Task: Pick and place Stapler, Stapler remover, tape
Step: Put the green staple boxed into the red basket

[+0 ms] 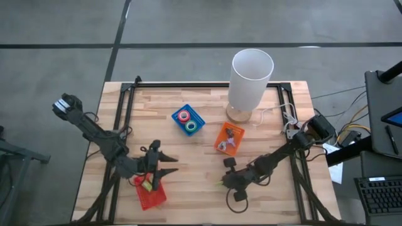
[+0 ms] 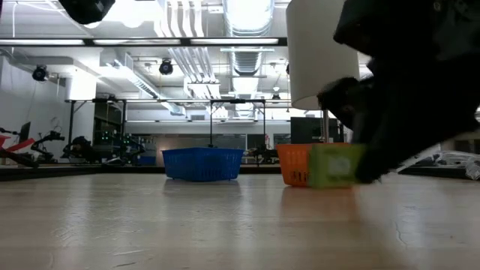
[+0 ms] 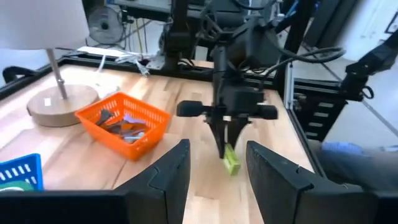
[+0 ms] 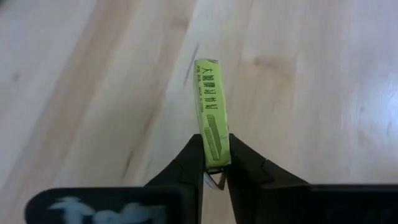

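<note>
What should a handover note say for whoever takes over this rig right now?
Right gripper: shut on a small green box, low over bare wood at the table's front right.
Left gripper: open, hovering at the red tray at front left; the tray holds a yellowish item I cannot identify.
Blue tray: two tape rolls inside, near the table's middle.
Orange tray: holds small items, next to the lamp.
Done: tape is binned.
Left: the green box still needs placing; which tray it belongs in is not shown.
</note>
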Controlling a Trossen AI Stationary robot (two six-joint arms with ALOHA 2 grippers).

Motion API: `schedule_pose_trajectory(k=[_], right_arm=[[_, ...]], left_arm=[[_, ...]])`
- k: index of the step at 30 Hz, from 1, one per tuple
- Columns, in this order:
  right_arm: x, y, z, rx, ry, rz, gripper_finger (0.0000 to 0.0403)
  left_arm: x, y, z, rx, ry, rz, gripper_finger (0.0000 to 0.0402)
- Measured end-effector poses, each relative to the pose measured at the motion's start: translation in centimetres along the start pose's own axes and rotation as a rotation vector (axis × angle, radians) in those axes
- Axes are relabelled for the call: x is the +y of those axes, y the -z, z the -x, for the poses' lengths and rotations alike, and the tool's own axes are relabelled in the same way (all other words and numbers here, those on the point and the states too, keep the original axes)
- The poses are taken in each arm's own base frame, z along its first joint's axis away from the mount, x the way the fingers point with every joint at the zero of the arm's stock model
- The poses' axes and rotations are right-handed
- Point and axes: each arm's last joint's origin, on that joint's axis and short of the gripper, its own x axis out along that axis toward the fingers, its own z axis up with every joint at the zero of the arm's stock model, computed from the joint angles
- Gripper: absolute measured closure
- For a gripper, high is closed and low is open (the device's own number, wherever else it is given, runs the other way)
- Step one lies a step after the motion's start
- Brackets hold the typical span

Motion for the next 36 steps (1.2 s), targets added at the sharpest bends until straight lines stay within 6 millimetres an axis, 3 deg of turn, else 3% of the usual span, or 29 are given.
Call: schedule_pose_trajectory(k=[9,20,26,36], right_arm=[[0.4,-4.6,1.1,-0.144,0.072,0.029,0.0352],[-0.5,-9.7,3.4,-0.232,0.356,0.017,0.0352],[-0.7,-11.0,4.0,-0.261,0.383,0.055,0.0355],[-0.9,-11.8,4.4,-0.287,0.391,0.044,0.0355]], left_arm=[[-0.1,1.1,-0.7,-0.123,0.032,-0.088,0.0243],[-2.2,2.8,-4.3,-0.092,-0.012,-0.335,0.0243],[-3.0,2.5,-5.8,-0.091,-0.046,-0.417,0.0243],[-2.5,2.8,-7.5,-0.068,-0.096,-0.433,0.0243]])
